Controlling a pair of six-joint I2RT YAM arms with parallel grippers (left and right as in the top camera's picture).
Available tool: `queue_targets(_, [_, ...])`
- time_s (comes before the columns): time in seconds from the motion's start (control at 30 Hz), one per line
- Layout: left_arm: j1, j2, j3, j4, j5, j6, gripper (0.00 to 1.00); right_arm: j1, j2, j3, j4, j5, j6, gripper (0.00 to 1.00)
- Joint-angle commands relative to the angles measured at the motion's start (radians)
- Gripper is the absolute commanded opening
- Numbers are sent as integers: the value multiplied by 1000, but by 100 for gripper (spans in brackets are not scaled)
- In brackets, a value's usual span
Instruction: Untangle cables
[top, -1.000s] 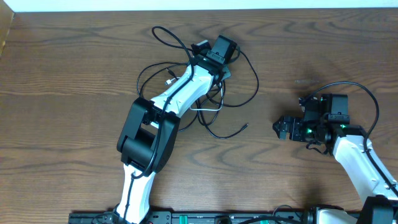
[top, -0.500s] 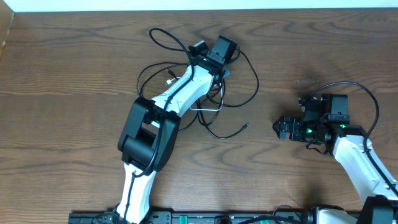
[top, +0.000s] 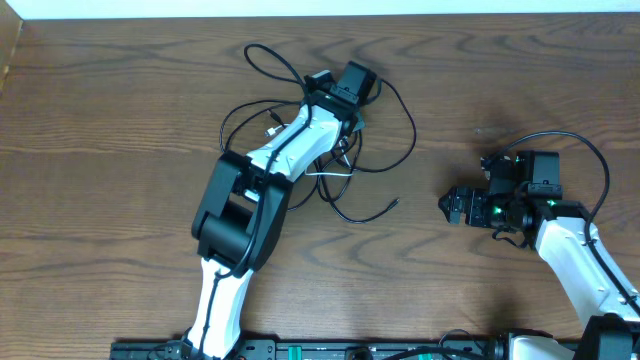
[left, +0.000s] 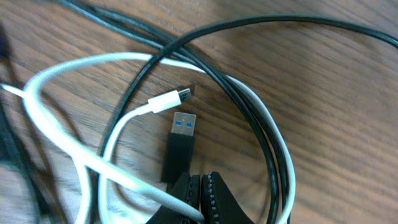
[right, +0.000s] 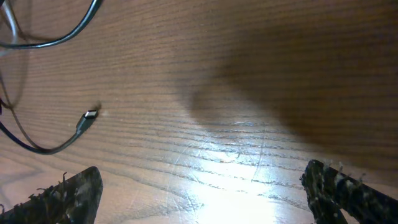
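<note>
The cables lie tangled in the upper middle of the table: long black cords (top: 405, 120) looping around a shorter white cable (top: 335, 173). My left gripper (top: 340, 118) is down in the tangle. In the left wrist view its jaws (left: 202, 186) are shut, and the white cable (left: 74, 68) runs into the seam between them. The white plug end (left: 171, 99) and a black USB plug (left: 180, 143) lie just ahead, ringed by a black cord (left: 261, 25). My right gripper (top: 455, 207) rests open at the right, nothing between its fingers (right: 68, 196).
One black cord's free plug end (top: 396, 203) points toward my right gripper and shows as a small plug (right: 90, 116) in the right wrist view. A thick black wire (top: 590, 150) arcs over the right arm. The table's far edge runs along the top.
My left gripper has closed from half open to shut on the white cable. The black loop at the upper left shifted slightly. The right arm has not moved.
</note>
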Motion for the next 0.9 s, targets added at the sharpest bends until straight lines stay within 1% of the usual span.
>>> queue_targets(0.0, [4, -161, -3, -17, -18, 196, 8, -2, 2, -6, 2, -6, 5, 99])
queue_targets(0.13, [3, -279, -3, -33, -18, 301, 8, -2, 2, -6, 2, -6, 5, 99])
queue_targets(0.27, [3, -383, -3, -29, -18, 376, 8, -2, 2, -6, 2, -6, 5, 99])
queue_targets(0.63, [2, -649, -3, 66, -18, 598, 8, -2, 2, -6, 2, -6, 5, 99])
queue_targets(0.87, [-4, -776, -3, 66, -17, 607, 8, -2, 2, -6, 2, -6, 5, 99])
